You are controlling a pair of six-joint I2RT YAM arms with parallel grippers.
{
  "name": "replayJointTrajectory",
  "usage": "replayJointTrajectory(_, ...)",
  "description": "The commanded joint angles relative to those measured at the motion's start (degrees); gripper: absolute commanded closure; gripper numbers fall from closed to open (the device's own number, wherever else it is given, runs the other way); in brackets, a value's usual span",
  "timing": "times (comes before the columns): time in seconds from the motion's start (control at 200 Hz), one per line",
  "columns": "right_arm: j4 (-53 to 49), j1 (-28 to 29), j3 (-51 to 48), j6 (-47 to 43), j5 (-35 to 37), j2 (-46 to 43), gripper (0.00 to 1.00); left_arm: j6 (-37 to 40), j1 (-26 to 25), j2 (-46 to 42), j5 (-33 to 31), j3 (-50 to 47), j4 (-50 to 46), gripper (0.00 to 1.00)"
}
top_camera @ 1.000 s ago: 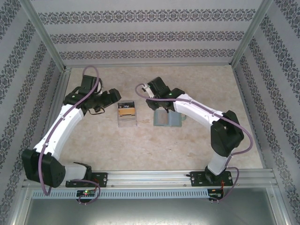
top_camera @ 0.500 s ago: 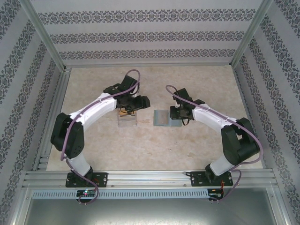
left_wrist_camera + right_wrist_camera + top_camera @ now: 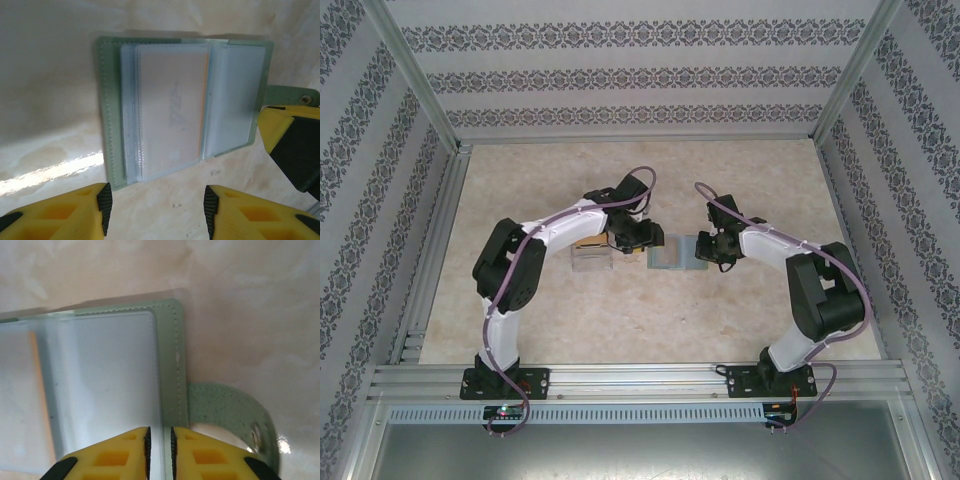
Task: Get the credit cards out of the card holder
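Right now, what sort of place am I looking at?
Likely a robot test booth, not a home: a left arm and right arm bolted to a metal rail, wallpaper-patterned panels in an aluminium frame, and a marble-look tabletop with a card holder between them.

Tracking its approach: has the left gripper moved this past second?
Yes: the left gripper crossed rightward over the clear plastic box, reaching the card holder.

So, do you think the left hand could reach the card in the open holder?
Probably yes: the left hand hangs open just short of the open card holder, nothing between. The right hand is over its side edge, clear of the way. The credit card sits under a clear sleeve, though.
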Motion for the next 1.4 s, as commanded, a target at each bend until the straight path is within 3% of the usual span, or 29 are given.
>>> replayJointTrajectory(0.0, 0.9, -0.3, 0.0, 0.8, -1.7, 2.4, 0.78, 0.0, -0.6, 1.8, 1.5, 2.4, 0.9, 0.46)
replayJointTrajectory(0.69, 1.9, 0.4, -0.3, 2.7, -4.1, 4.8, 0.79, 1.9, -0.8, 8.6, 3.2, 5.9, 1.4, 0.48)
replayJointTrajectory(0.939, 2.0, 0.6, 0.0, 2.8, -4.3, 5.1, 0.79, 3.5, -0.9, 6.4, -1.7, 7.2, -1.5, 0.5)
replayJointTrajectory(1.394, 2.1, 0.8, 0.1, 3.0, -4.5, 5.7, 0.79, 4.2, -1.1, 9.1, 1.1, 8.5, -1.2, 0.51)
